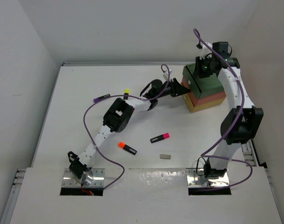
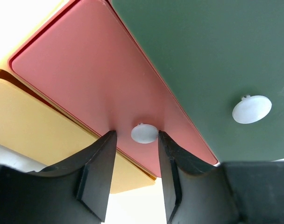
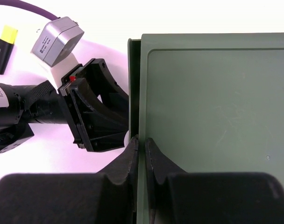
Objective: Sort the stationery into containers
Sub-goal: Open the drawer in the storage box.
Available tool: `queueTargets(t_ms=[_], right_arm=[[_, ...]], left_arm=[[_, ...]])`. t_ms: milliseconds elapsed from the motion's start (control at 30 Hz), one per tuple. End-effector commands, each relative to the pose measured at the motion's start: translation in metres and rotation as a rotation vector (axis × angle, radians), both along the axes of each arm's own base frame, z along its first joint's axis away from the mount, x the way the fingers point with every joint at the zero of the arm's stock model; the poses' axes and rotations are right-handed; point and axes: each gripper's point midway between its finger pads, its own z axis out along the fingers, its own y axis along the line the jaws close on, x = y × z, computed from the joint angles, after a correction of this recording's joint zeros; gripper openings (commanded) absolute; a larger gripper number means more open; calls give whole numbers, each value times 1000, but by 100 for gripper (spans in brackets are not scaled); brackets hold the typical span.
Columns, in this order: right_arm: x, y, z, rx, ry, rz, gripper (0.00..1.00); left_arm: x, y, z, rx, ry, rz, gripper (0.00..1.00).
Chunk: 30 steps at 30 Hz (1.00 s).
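at the tabletop's (image 1: 86, 84) far right, the left fingers (image 2: 99, 172) straddle the red drawer's (image 2: 86, 70) white knob (image 2: 144, 133), slightly open; the right fingers (image 3: 128, 161) are nearly shut at the front edge of the green drawer's (image 3: 216, 116) top.

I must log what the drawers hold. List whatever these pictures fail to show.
Drawer contents: every view; the top of the green drawer and the fronts hide them.
Knob of the yellow drawer: left wrist view, probably behind a finger of the left claw.
Markings on the eraser: top view, too small.
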Motion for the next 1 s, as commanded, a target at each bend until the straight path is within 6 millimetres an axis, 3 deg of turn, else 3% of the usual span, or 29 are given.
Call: queueTargets(t_ms=[0,400,733,800,833,967], right_arm=[[-14,3,-23,-2,96,9,8],[-15,2,-24,0,101,5,4],[-15,1,-25,6,104,-1,2],[-15,0,-26,5,105,-1,1],[-16,-1,-26,5,106,-4,1],[-15,-4,-29,8,106,-13,0]], left_arm=[[-5,-10,39,-74,-87,2,46],[-5,-10,52,-96,-111,8,41],[-9,-7,47,-91,-101,1,6],[-12,-3,53,-97,-104,-4,3],[-13,-1,44,-86,-87,-6,0],[-13,12,47,-88,-76,2,0]])
